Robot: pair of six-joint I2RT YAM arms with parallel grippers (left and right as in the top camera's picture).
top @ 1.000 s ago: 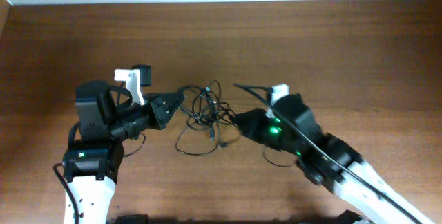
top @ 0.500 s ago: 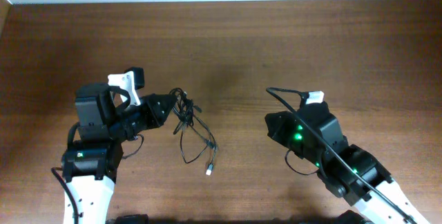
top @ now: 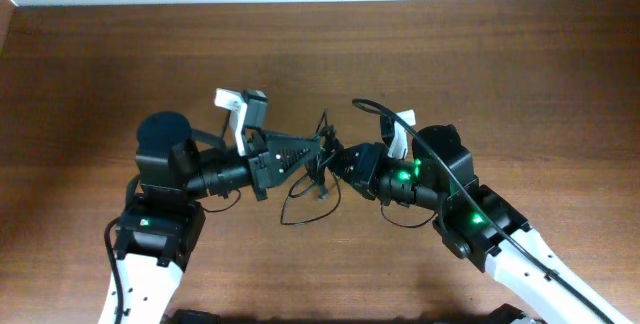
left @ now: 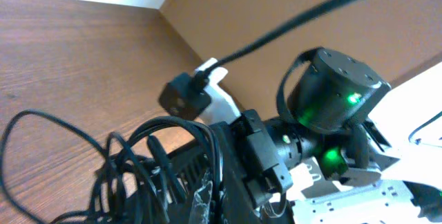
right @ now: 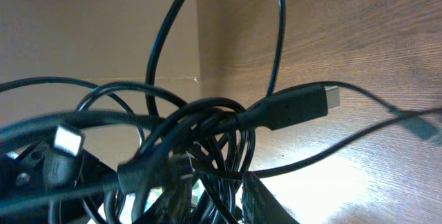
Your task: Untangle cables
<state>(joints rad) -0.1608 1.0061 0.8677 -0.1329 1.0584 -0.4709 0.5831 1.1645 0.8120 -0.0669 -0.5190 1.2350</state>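
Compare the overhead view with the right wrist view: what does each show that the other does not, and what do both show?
Only the overhead view: the left hand and right hand seen whole from above, facing each other at the cables, with a loose loop hanging out of the knot. Only the right wrist view: close detail of a black plug with a metal tip, and a second plug with a silver end. Both: the knotted black cables over the brown wooden table.
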